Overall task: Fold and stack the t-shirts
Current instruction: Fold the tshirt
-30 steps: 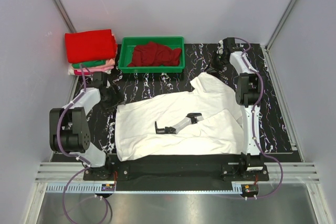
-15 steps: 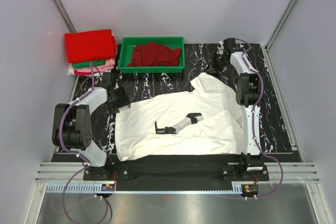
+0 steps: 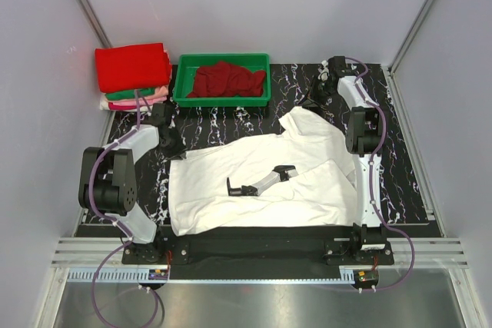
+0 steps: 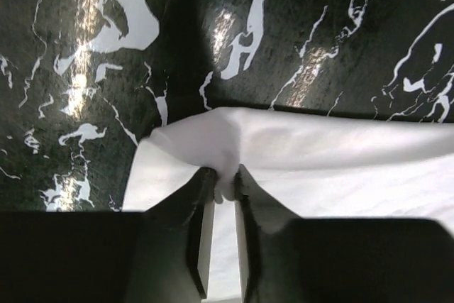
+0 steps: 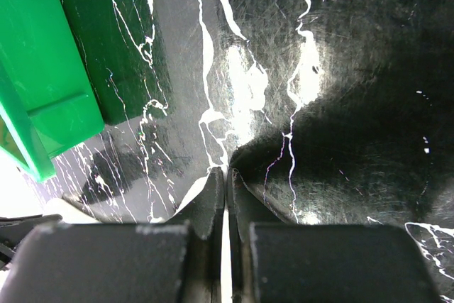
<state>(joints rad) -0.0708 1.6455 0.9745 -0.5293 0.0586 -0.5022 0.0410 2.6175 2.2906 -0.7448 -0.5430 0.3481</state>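
there, t-shirt corner (image 4: 227, 143) between left fingers (image 4: 186, 207)

I take the green plastic tray (image 3: 221, 101) as my mark. Just left of it, the tall stack of folded red, green and pink shirts (image 3: 132, 67) leaves me only a narrow gap. Right of it, the black marbled desk (image 3: 288, 82) lies bare up to the right claw (image 3: 310, 101). In front of it runs a bare strip, then the white t-shirt (image 3: 223, 182) lies spread.
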